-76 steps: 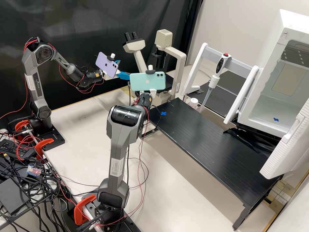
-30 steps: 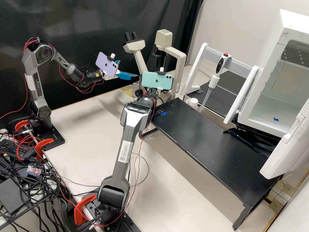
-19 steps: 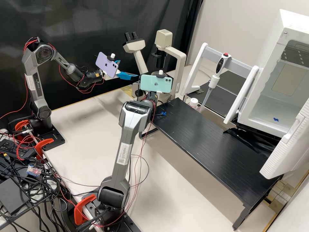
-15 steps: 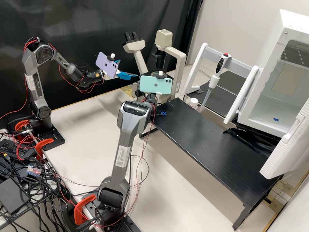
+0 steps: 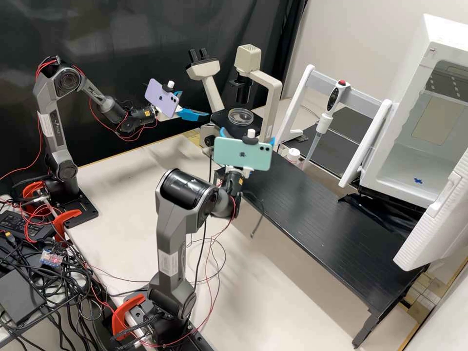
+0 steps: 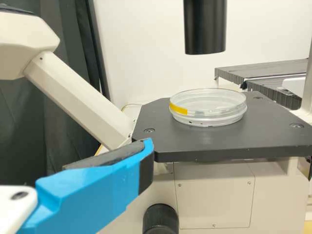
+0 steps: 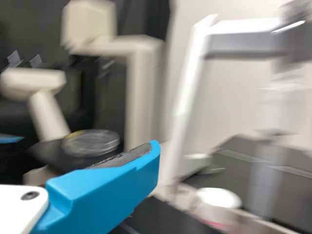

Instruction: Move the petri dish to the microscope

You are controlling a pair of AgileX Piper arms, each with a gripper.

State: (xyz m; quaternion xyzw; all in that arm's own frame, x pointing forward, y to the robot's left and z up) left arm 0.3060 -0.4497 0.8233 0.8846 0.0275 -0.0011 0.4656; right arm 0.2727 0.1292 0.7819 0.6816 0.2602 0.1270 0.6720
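The clear round petri dish [image 5: 240,116] rests flat on the microscope's black stage [image 5: 222,120]. A yellow mark shows on the rim of the dish [image 6: 208,106] in the left wrist view, with the black microscope tube [image 6: 205,27] above it. My left gripper [image 5: 195,104], beside the purple phone, stands open left of the stage; one blue finger of this gripper [image 6: 146,156] shows in its wrist view. My right gripper [image 5: 247,134] is open at the stage's near side, partly behind the green phone. In the right wrist view, the dish [image 7: 91,143] lies beyond the right gripper [image 7: 153,156], apart from it.
A long black raised shelf [image 5: 317,214] runs from the microscope toward the front right. Behind it stand a white frame with a pipette [image 5: 324,122] and a small white-lidded container [image 5: 293,155]. A white open-doored cabinet [image 5: 414,161] is at the right.
The right arm has drawn back from the microscope toward the near side, and its green phone is lower in view. The dish on the stage has come into sight. The left arm has stayed still.
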